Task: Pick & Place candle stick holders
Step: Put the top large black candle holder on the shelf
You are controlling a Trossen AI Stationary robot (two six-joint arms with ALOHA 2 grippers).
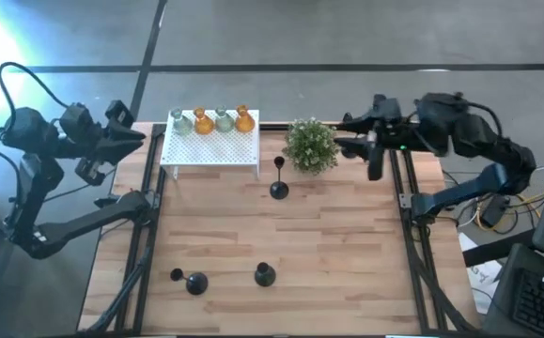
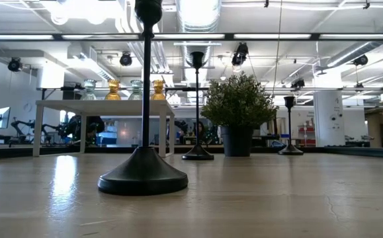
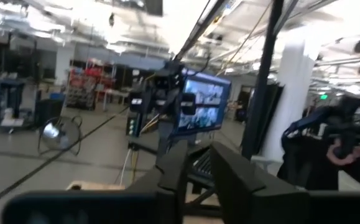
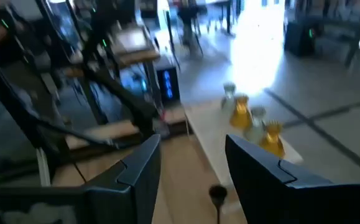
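Note:
Four glass candle stick holders, amber (image 1: 202, 120) (image 1: 244, 118) and clear (image 1: 178, 119) (image 1: 224, 119), stand in a row on a white perforated stand (image 1: 210, 150). One black holder (image 1: 279, 178) stands upright on its round base mid-table, and two more (image 1: 196, 282) (image 1: 176, 274) (image 1: 264, 274) stand near the front edge. My left gripper (image 1: 142, 140) (image 3: 198, 158) hovers off the table's far left corner, with only a narrow gap between its fingers and nothing in it. Raised beside the plant at the far right, my right gripper (image 1: 345, 133) (image 4: 192, 149) is open and empty.
A bushy green potted plant (image 1: 310, 145) stands right of the white stand, just ahead of my right gripper. Bare wooden tabletop (image 1: 347, 244) lies across the middle and right. Metal frame rails (image 1: 145, 235) (image 1: 412, 235) run along both sides.

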